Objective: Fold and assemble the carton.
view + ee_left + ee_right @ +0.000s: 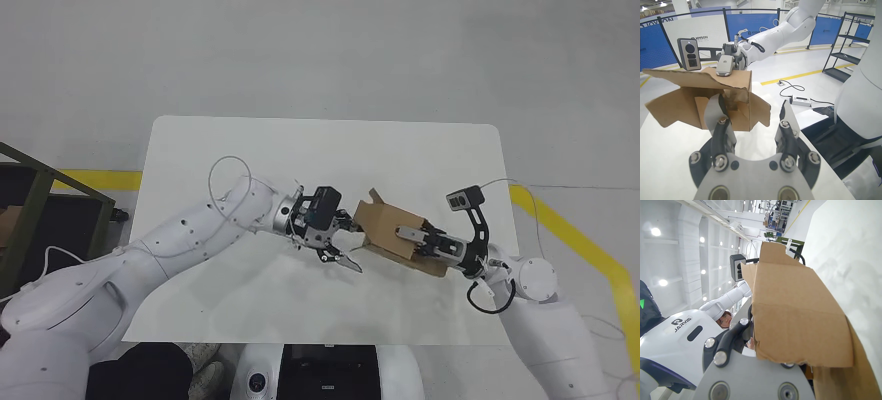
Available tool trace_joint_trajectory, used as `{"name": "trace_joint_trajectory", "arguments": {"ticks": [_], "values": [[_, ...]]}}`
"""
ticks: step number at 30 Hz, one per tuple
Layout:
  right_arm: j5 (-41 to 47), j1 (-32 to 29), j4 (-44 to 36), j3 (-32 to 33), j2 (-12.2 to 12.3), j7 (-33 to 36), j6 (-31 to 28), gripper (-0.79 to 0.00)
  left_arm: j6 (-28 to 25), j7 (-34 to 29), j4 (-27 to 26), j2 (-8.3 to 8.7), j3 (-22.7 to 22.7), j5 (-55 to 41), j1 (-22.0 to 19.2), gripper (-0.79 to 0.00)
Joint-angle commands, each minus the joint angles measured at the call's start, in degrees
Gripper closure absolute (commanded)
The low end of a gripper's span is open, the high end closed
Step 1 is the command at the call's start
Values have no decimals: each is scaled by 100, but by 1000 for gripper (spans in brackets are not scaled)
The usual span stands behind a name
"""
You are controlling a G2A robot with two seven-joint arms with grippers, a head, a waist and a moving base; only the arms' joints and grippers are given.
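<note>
A brown carton (388, 228) is held on its side above the white table (250, 160), right of centre, its end flaps splayed open. My right gripper (412, 236) is shut on the carton's upper wall from the right. In the left wrist view one of its fingers (724, 66) rests on top of the carton (685, 111). In the right wrist view the carton (791, 313) hides one finger of that gripper. My left gripper (341, 258) is open at the carton's open left end. One of its fingertips (718, 100) stands in front of the opening, and the gripper (752, 101) holds nothing.
A green-framed rack (30, 200) stands off the table's left side. A black shelf unit (848, 47) and a power brick with cable (800, 100) are on the floor beyond the table edge. Bare tabletop lies behind and left of the carton.
</note>
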Motion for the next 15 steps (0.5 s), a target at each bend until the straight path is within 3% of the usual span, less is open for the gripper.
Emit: {"name": "trace_joint_trajectory", "arguments": {"ticks": [1,6,9,15], "values": [[0,-6,3,0,1,8,-8,0,0,0,23,1,-7,-39,-2,-650],[-6,-29,-5,2,5,26,-29,0,0,0,47,16,-16,-137,-3,-573],[-17,-43,-15,1,7,34,-39,0,0,0,47,29,0,-196,-12,-434],[-15,-68,-33,14,14,58,-56,0,0,0,74,51,62,-313,-37,-369]]}}
